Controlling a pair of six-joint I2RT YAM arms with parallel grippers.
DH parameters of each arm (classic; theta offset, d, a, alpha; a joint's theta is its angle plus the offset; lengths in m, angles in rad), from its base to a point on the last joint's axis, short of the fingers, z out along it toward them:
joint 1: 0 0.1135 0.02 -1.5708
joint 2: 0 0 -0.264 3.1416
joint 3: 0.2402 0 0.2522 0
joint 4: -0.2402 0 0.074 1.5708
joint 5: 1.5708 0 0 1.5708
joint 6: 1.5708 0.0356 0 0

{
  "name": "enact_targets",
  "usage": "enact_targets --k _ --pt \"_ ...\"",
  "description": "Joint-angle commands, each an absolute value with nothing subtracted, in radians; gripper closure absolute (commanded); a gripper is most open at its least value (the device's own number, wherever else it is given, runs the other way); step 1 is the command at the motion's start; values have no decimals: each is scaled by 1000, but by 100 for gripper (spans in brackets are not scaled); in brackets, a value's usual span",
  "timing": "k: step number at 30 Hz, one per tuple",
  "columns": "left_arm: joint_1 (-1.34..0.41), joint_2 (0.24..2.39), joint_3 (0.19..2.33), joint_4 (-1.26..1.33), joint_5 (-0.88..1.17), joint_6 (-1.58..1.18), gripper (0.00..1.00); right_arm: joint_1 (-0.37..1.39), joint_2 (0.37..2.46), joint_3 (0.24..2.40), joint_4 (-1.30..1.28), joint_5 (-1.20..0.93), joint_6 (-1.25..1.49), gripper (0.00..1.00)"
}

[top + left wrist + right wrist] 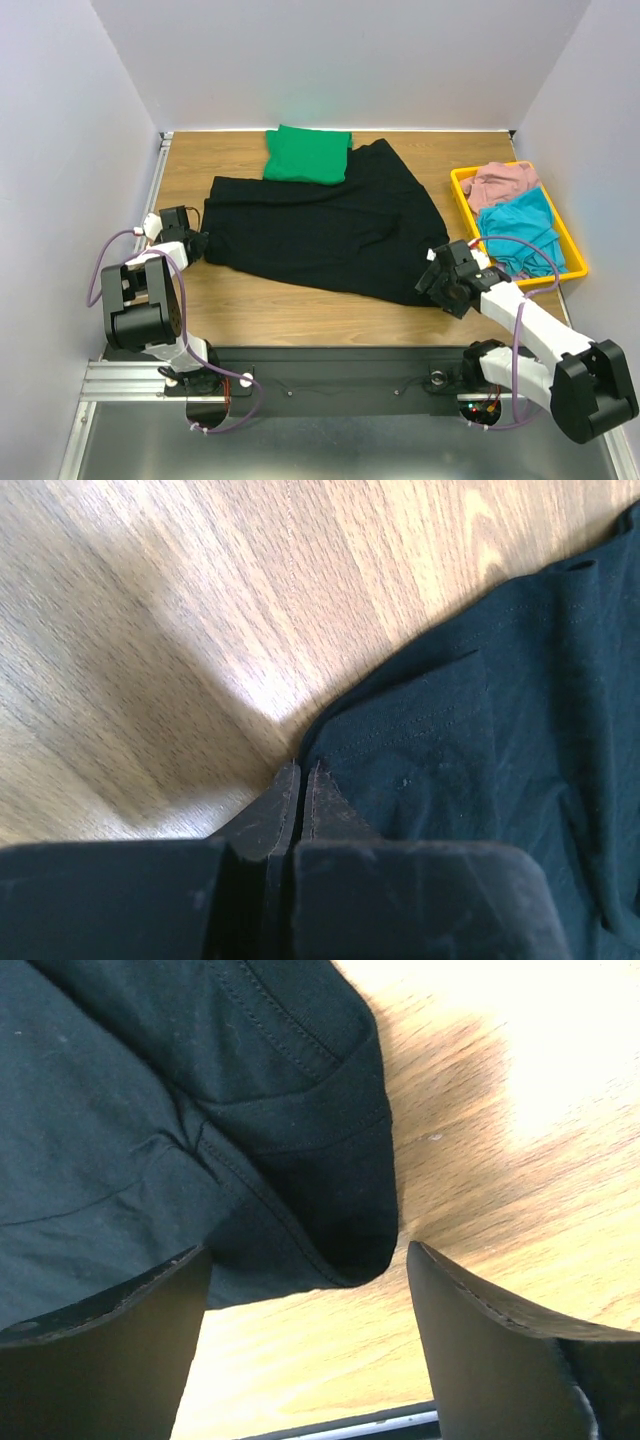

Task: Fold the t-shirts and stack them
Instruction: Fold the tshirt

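Observation:
The black t-shirt lies spread and rumpled across the middle of the wooden table. A folded green t-shirt rests on its far edge. My left gripper sits at the black shirt's left corner. In the left wrist view the left gripper is shut, its tips pinching the hem corner of the black t-shirt. My right gripper is at the shirt's near right corner. The right wrist view shows the right gripper open, with a rounded fold of the black t-shirt reaching between its fingers.
A yellow bin stands at the right edge with a pink cloth and a teal cloth in it. White walls close in the table on three sides. Bare wood shows between the shirt and the arm bases.

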State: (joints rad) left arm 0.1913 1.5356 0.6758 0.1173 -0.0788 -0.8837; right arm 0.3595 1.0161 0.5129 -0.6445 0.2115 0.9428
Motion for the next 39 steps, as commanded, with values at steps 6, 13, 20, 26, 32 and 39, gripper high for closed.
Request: enact_targets --k 6,13,20,26,32,39 --pt "183 1482 571 -47 -63 -871 100 354 1127 480 -525 299 960 45" --pt "184 1333 505 -152 -89 -865 100 354 1074 534 -535 318 905 99" --pt "184 992 425 -334 -127 -951 100 354 881 603 -806 365 994 100" --pt "160 827 382 -419 -141 -1051 100 354 845 617 -932 350 1064 100" --pt "160 787 371 -433 -101 -1069 100 354 813 644 -1069 391 1143 100" --pt "158 750 354 -451 -49 -1092 100 356 773 686 -1155 400 1157 100"
